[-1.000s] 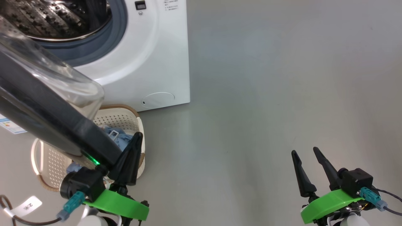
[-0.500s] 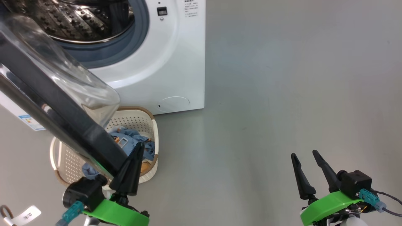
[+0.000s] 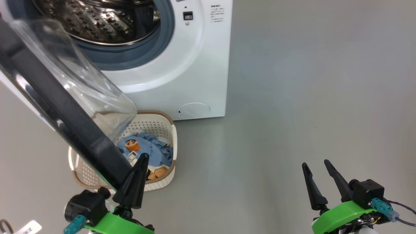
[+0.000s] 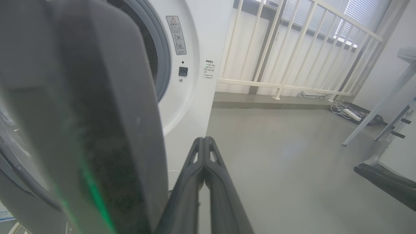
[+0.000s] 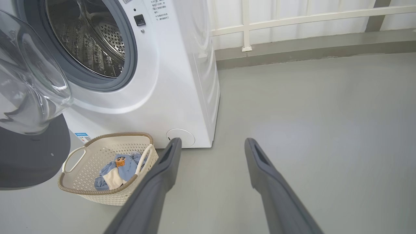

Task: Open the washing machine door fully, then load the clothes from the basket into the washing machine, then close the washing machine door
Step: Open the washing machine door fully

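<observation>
Beside lower end of washing machine door (image 3: 65,113): left end effector (image 3: 143,158) pinched shut, nothing between fingers, lying along right face of black ring; touching or just off it, can't tell. Door standing out from washing machine (image 3: 195,65), prob. not yet fully open, long edge running upper-left to lower-right, overhanging basket (image 3: 174,143) on floor at machine's foot, clothes (image 3: 143,150) inside. No clothes seen in drum (image 3: 107,22). Right end effector (image 3: 315,163) spread wide, empty, well apart to the right. Likely next: shove door further left, away from opening. Left arm nearer by far.
</observation>
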You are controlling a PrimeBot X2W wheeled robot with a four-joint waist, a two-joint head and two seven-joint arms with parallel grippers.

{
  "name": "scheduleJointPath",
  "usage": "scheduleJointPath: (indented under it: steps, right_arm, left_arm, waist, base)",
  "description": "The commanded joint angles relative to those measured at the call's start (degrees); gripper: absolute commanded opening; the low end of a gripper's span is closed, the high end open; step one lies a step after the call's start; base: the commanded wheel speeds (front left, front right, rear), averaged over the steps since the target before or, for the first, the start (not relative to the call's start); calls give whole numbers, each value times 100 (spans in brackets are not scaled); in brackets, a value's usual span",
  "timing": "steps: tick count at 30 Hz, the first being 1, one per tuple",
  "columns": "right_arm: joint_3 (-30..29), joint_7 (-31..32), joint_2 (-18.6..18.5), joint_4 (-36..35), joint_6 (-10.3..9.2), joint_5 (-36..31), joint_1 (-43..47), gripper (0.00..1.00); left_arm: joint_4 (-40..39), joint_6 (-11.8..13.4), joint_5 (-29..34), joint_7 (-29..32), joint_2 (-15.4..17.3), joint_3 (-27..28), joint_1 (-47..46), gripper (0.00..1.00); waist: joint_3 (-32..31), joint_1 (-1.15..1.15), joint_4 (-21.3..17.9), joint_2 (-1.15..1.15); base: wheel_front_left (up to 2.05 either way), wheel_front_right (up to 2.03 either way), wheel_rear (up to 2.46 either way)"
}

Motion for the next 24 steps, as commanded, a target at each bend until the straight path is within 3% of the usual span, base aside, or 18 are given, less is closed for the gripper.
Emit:
scheduleJointPath:
  steps: [1,24]
  right_arm:
    - [150,-44,-34,-115,17,61,29,100]
    - [70,-44,0,-147,17,30,121,100]
  left_arm:
    - [-185,157,-50,-38,195,377,-130,0]
    - [-563,432,-25,-38,195,372,256,0]
  waist:
    - [-11,0,58,0]
    - [-40,0,842,0]
  base:
    - [0,0,0]
    - [0,0,0]
